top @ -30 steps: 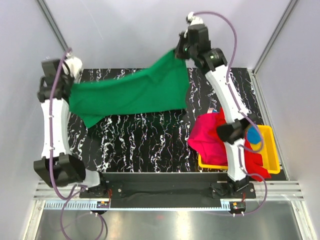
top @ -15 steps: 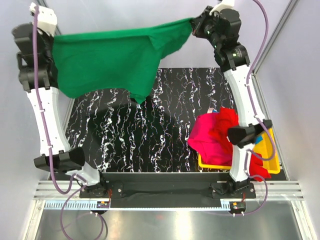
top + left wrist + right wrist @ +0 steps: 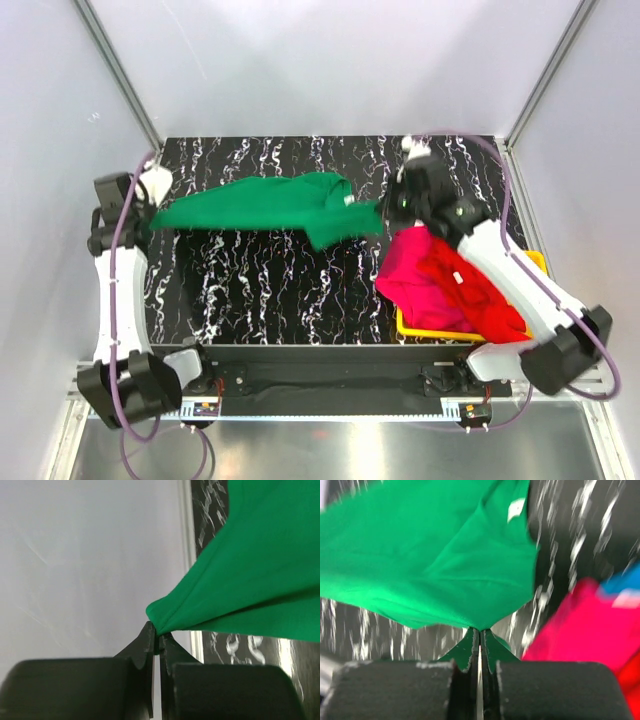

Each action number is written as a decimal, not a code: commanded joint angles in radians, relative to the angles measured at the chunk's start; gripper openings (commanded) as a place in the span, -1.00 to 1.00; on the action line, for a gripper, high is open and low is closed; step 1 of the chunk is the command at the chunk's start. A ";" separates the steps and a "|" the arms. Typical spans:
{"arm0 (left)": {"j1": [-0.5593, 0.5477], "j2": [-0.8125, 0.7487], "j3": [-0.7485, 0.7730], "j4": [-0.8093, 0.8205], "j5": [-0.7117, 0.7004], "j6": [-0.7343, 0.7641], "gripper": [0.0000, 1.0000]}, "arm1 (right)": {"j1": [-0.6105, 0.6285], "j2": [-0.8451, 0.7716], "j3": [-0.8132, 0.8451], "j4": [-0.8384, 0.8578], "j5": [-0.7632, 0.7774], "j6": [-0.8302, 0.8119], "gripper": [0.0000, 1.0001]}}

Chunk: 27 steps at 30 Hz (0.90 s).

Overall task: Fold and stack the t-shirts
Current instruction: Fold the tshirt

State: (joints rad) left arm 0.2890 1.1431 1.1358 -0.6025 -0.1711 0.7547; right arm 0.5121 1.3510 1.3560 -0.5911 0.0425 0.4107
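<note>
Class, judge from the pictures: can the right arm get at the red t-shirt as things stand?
Probably not yet. The right gripper is shut on an edge of the green t-shirt, so it has no free jaws. The red t-shirt lies close, partly under that arm, so distance seems no obstacle.

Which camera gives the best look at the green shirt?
Top view: the green shirt shows end to end, held between left gripper and right gripper. Each wrist view shows only the pinched corner and nearby cloth, the right one blurred.
</note>
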 commanded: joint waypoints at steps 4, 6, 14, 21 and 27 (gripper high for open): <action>0.042 -0.049 -0.193 -0.167 -0.005 0.136 -1.00 | 0.109 -0.138 -0.256 -0.127 0.019 0.192 -1.00; 0.067 -0.048 -0.244 -0.192 -0.062 0.175 -1.00 | 0.137 -0.147 -0.308 -0.160 -0.006 0.238 -1.00; 0.087 -0.020 -0.433 -0.233 -0.145 0.248 -1.00 | 0.252 -0.081 -0.483 -0.085 -0.055 0.336 -1.00; 0.104 0.061 -0.414 -0.076 -0.186 0.256 -1.00 | 0.263 0.017 -0.358 -0.024 0.006 0.274 -1.00; 0.099 0.281 -0.179 -0.014 -0.104 0.078 -1.00 | 0.209 0.269 -0.168 0.034 0.045 0.129 -1.00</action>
State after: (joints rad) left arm 0.3855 1.3594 0.8402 -0.7113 -0.2932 0.9237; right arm 0.7559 1.5349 1.1030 -0.6235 0.0406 0.6201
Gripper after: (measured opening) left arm 0.025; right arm 0.012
